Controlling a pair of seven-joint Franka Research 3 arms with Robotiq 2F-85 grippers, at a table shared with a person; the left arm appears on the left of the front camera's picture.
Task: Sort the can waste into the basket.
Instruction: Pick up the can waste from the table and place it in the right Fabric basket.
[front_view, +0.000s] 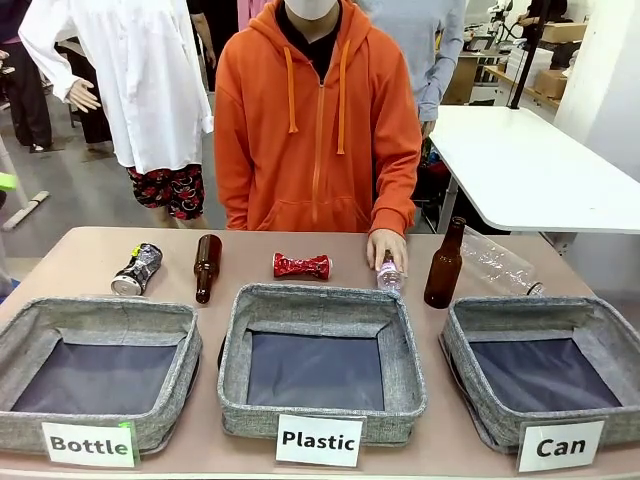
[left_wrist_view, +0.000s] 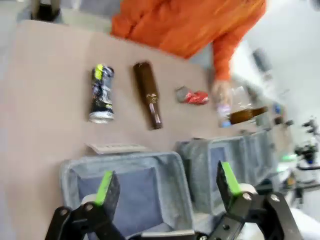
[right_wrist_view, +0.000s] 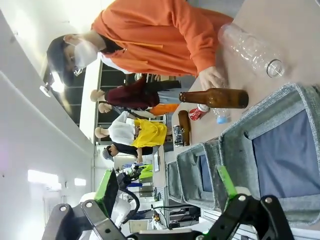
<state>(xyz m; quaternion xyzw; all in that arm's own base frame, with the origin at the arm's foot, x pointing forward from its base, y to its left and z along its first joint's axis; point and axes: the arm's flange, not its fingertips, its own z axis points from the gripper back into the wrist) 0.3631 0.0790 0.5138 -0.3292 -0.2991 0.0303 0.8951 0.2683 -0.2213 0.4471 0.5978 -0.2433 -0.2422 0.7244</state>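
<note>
Two cans, the red can (front_view: 301, 265) and the silver-grey can (front_view: 137, 269), are lying untouched while your left gripper (left_wrist_view: 166, 181) and right gripper (right_wrist_view: 166, 183) are hanging open.

Three grey woven baskets sit along the near edge of the tan table (front_view: 80, 250). The basket labelled "Bottle" (front_view: 100, 312) is at the near left corner and the basket labelled "Plastic" (front_view: 320, 297) is at the middle, and the basket labelled "Can" is at the near right corner. Toward the far edge, left of centre, a brown glass bottle (front_view: 207, 267) lies on its side, neck toward the near edge. Right of centre, a second brown glass bottle (front_view: 444, 266) stands upright. A small clear plastic bottle (front_view: 389, 276) is just beside it. A large clear plastic bottle (front_view: 495, 262) lies toward the far right corner. A person in an orange hoodie (front_view: 315, 130) stands at the far edge.
</note>
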